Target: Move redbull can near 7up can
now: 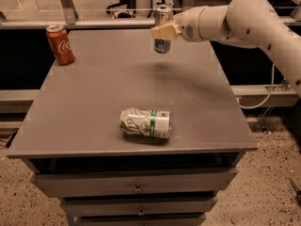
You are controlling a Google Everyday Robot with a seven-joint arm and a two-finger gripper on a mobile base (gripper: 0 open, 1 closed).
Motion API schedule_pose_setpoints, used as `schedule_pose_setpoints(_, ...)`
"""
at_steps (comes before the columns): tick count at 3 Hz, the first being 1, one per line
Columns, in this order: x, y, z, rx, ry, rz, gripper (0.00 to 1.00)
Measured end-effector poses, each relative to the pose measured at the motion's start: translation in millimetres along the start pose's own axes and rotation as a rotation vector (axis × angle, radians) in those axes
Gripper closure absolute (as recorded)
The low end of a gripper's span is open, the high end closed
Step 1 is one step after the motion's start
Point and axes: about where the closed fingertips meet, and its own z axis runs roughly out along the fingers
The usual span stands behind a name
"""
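Observation:
The redbull can is a slim silver-and-blue can, held upright in the air above the far middle of the grey table. My gripper is shut on the redbull can around its middle, reaching in from the right. The 7up can is a white can with a green band and lies on its side near the table's front middle. The redbull can is well behind the 7up can and apart from it.
A red cola can stands upright at the table's far left corner. My white arm spans the upper right. Drawers sit under the table front. A railing runs behind the table's far edge.

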Motion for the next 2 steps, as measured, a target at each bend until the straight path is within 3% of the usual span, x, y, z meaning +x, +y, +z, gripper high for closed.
schedule_pose_setpoints(2, 45, 55, -49, -0.047, 0.022, 0.028, 1.0)
